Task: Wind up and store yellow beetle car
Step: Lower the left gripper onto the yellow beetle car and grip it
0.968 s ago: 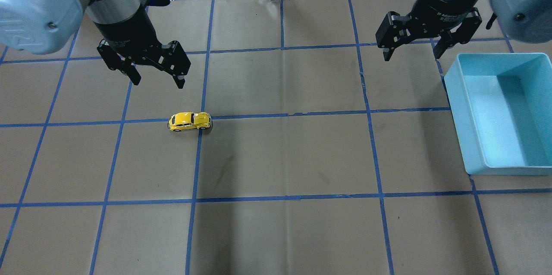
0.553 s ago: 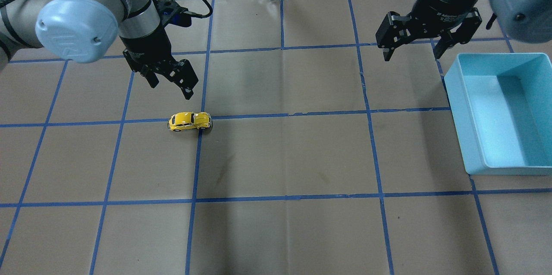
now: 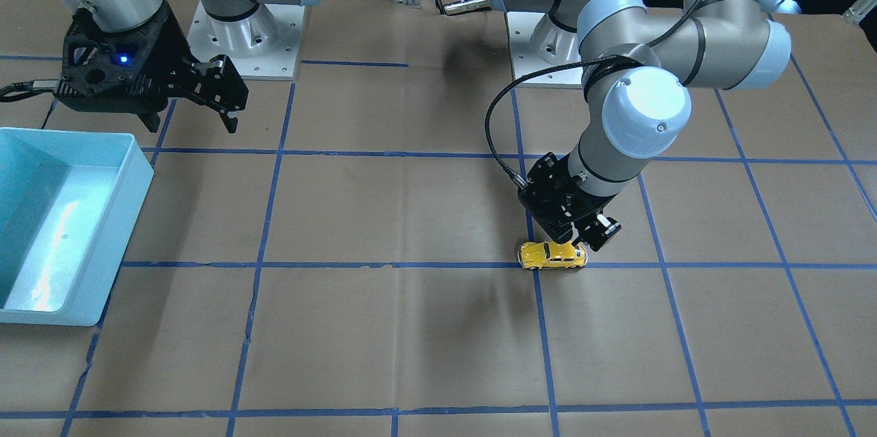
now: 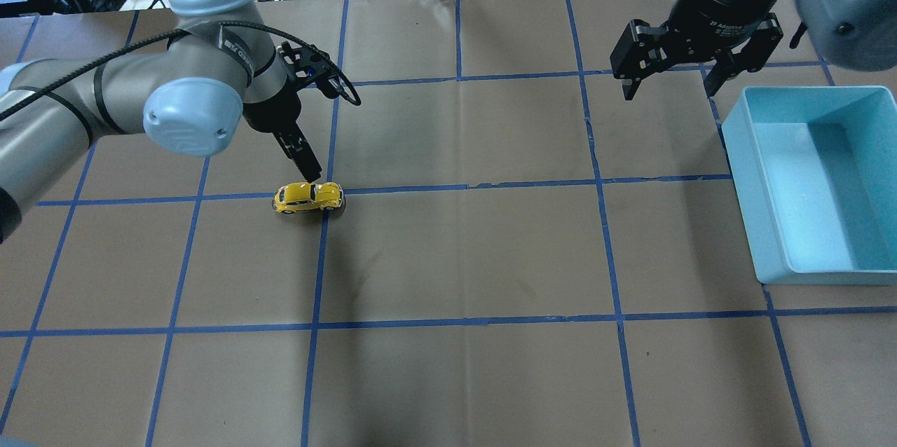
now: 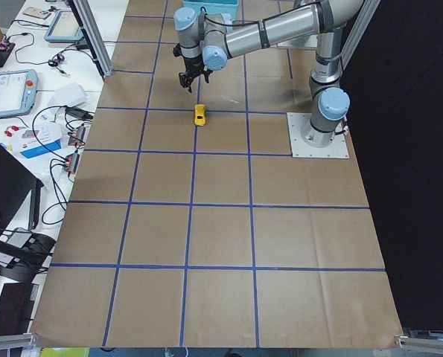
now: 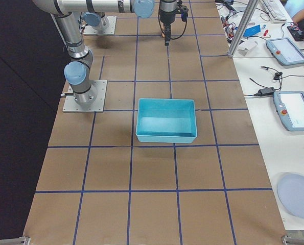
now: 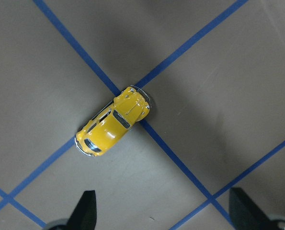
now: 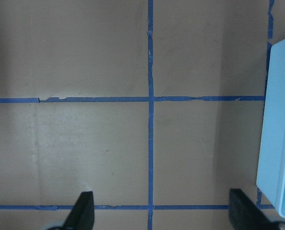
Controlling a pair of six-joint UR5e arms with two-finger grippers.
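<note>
Left gripper (image 7: 164,213), wrist view: was spread wide with nothing held; the yellow beetle car (image 7: 112,122) was parked ahead of it, on crossing blue tape lines (image 7: 180,161).
Overhead view: the car was pictured just beside the left gripper's tips, on the table's (image 4: 455,258) left half, well apart from the blue bin (image 4: 758,202).
Right gripper (image 8: 164,213), wrist view: was spread wide and empty, near the bin.

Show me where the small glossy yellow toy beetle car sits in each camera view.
Front-facing: small glossy yellow toy beetle car, right of centre.
Overhead: left of centre.
Exterior left: upper middle.
Exterior right: cannot make it out.
Left wrist: centre.
Right wrist: not in it.
Shared landmark: it sits on a crossing of blue tape lines.
</note>
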